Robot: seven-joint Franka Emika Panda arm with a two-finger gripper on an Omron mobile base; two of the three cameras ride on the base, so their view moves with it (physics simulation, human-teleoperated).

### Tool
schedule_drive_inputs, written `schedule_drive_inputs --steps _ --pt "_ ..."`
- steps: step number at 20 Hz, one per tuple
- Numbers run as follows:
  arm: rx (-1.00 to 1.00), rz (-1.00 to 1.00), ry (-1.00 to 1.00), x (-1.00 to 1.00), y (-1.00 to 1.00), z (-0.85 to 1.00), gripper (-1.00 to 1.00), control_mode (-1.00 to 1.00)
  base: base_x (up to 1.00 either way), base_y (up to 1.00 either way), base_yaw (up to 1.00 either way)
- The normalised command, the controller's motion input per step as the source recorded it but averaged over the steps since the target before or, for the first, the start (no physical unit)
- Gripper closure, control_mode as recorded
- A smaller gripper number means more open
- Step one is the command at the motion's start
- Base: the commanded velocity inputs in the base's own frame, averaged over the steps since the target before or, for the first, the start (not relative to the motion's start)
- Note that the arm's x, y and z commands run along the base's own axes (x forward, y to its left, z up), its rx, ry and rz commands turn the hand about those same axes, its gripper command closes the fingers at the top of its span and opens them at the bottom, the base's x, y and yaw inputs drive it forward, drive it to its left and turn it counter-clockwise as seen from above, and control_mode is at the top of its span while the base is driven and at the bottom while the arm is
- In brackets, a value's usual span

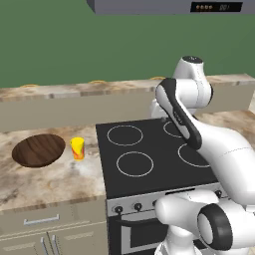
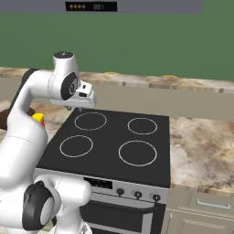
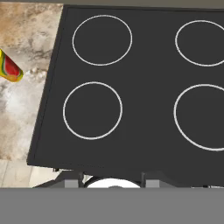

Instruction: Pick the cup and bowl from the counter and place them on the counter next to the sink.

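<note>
Leftmost, in your left base view, the bowl lies flat on the marbled table, and the cup stands upright just beside it on the right, apart from it. Next comes the black stovetop with its four white burner rings, its knobs along the front edge. Your arm reaches over the back of the stovetop, well apart from both cup and bowl. In the right base view the gripper hangs above the rear left ring, holding nothing; how wide its jaws stand, you cannot tell.
</note>
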Motion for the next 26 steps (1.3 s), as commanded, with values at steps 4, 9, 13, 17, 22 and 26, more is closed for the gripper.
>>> schedule_drive_inputs --steps 4,9,13,17,22,26 --pt "0.00 0.00 0.00 0.00 0.00 0.00 -1.00 -1.00 0.00 0.00 0.00" --pt "0.00 0.00 0.00 0.00 0.18 -0.01 -1.00 -1.00 0.00 0.00 0.00" --pt "0.00 0.00 0.00 0.00 0.25 -0.01 -1.00 -1.00 0.00 0.00 0.00" --pt "0.00 0.00 -0.01 0.00 0.29 -0.11 -1.00 -1.00 0.00 0.00 0.00" --pt "0.00 0.00 -0.01 0.00 0.31 -0.05 -1.00 -1.00 0.00 0.00 0.00" --pt "0.00 0.00 0.00 0.01 0.41 -0.14 -1.00 -1.00 0.00 0.00 0.00"
